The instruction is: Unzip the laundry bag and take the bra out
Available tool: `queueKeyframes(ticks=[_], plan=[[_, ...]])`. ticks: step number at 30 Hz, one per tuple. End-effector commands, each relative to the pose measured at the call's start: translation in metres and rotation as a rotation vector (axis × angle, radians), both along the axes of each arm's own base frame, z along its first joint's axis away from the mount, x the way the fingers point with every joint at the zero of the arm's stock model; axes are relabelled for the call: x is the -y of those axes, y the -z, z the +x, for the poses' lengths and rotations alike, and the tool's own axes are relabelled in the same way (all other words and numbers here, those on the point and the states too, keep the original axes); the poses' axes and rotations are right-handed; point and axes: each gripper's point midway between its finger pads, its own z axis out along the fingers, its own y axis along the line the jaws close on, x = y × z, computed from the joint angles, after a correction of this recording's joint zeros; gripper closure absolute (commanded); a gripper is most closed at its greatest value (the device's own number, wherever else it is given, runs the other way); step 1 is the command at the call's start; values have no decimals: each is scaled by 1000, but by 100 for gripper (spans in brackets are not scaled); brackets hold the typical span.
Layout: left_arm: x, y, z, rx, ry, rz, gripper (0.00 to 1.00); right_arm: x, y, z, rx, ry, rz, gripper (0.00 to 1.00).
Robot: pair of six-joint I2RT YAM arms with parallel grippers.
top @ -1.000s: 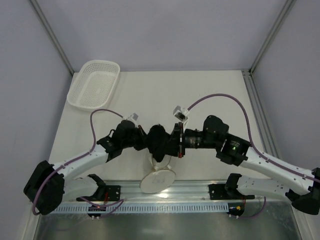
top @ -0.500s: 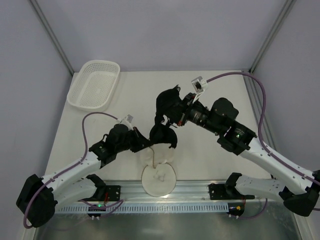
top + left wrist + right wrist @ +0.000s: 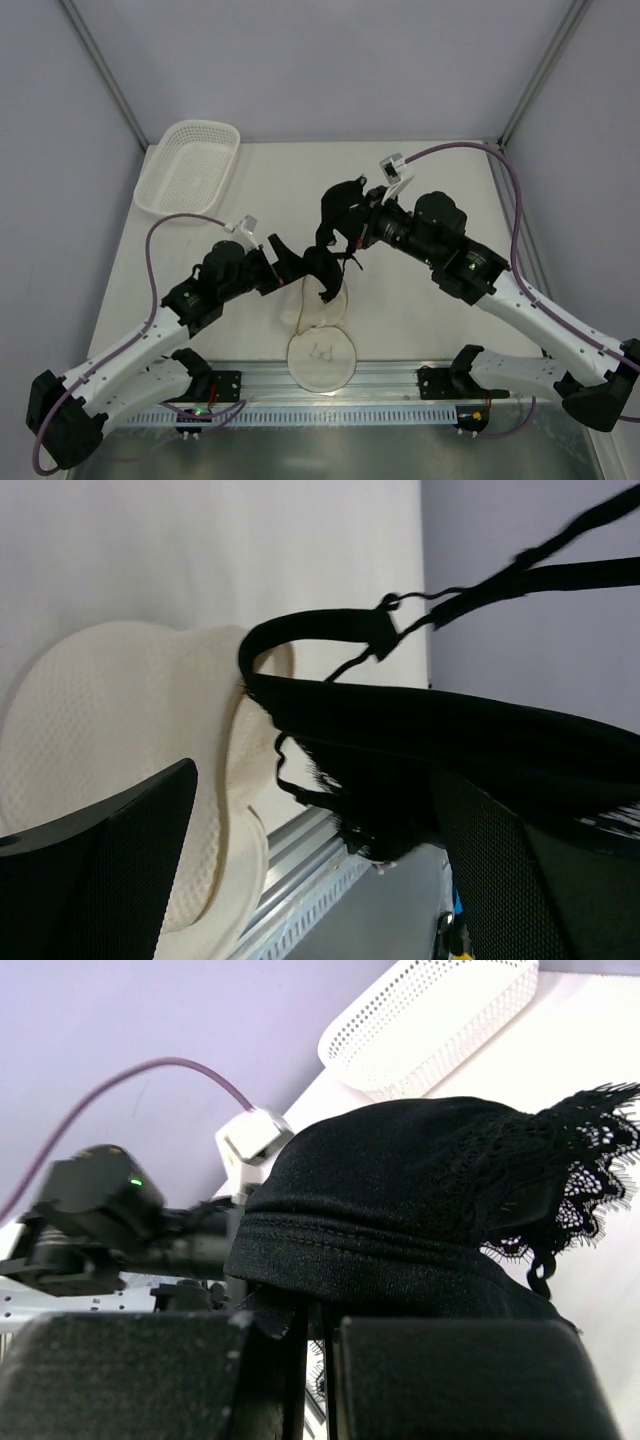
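The right claw (image 3: 357,224) is closed on one cup of the black lace bra (image 3: 338,204) and holds it raised above the counter (image 3: 430,180). Its wrist view shows the fabric pinched in the narrow gap between the two fingers. The other cup hangs lower, just at the open mouth of the laundry bag (image 3: 320,360), which lies near the front edge of the counter with its two mesh halves parted. The left claw (image 3: 288,262) has its fingers wide apart; the bra passes between them, and they clamp nothing.

The danger I see is that nothing holds the bag. If a strap (image 3: 560,575) or the lace catches on the zipper rim, an upward pull would probably drag the bag along with the bra. The fabric could also hook on a finger of the left claw, or slip from the right one, because only a small fold seems gripped.

No brand, label or writing can be read in any view.
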Motion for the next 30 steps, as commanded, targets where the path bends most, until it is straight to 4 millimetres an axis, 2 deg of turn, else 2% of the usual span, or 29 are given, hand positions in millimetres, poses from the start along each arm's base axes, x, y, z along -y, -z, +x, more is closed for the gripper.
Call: queueKeyframes(ticks=[1, 3, 6, 10, 16, 20, 23, 24, 30], plan=[[1, -48, -2, 135, 40, -45, 1, 7, -11, 10, 24, 51, -18, 96], [8, -65, -11, 185, 116, -76, 1, 4, -4, 12, 8, 45, -34, 96], [18, -76, -24, 259, 237, -102, 1, -1, 2, 14, -13, 35, -41, 96], [22, -83, -30, 355, 305, -116, 1, -7, 5, 15, -37, 10, -34, 96], [21, -103, -28, 498, 327, -95, 1, -26, 9, 9, -94, -93, -35, 96], [27, -110, -19, 515, 329, -81, 2, -39, 17, 5, -134, -164, -38, 97], [32, -110, -11, 508, 333, -55, 16, -47, 13, -5, -149, -240, -31, 96], [34, -104, -6, 493, 330, -36, 24, -50, 15, -9, -159, -271, -35, 97], [27, -112, 8, 533, 275, 31, 46, -46, 18, -22, -183, -320, -61, 96]])
